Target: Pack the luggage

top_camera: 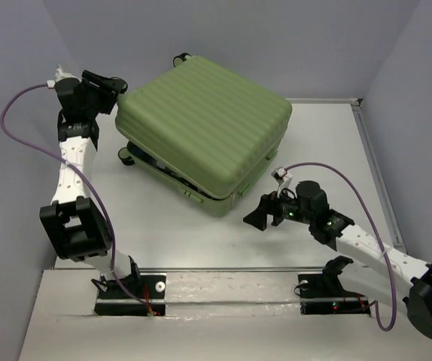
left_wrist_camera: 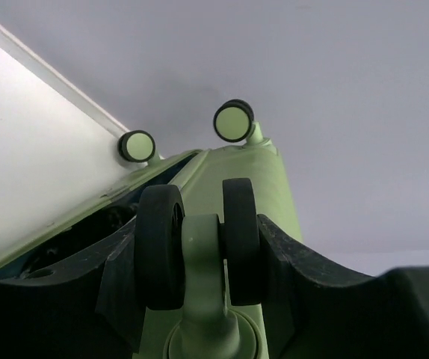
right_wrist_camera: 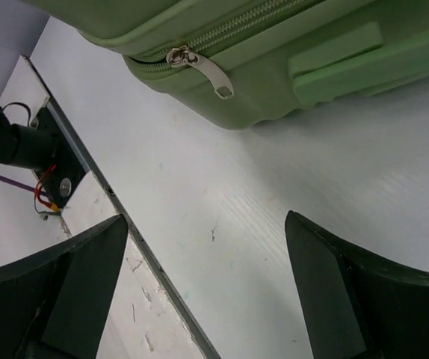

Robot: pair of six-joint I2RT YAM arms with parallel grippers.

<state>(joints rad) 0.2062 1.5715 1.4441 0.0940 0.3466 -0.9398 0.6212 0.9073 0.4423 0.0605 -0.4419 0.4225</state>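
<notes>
The luggage [top_camera: 205,128], a big light-green ribbed suitcase, lies flat on the white table with its lid down, a dark gap showing along its left side. My left gripper [top_camera: 114,90] is at its far left corner, shut on a black double wheel [left_wrist_camera: 160,239] with a green fork; both fingers press the tyres in the left wrist view, gripper [left_wrist_camera: 199,250]. Two more wheels [left_wrist_camera: 233,121] stick up beyond it. My right gripper [top_camera: 265,214] hovers open and empty just off the suitcase's near right corner, gripper [right_wrist_camera: 207,247]. A silver zipper pull [right_wrist_camera: 199,67] hangs on the closed zip above it.
Grey walls close in the table at the back and both sides. A metal strip [right_wrist_camera: 110,194] marks the table's near edge, with the arm bases [top_camera: 129,293] in front of it. A purple cable [top_camera: 88,188] loops along the left arm.
</notes>
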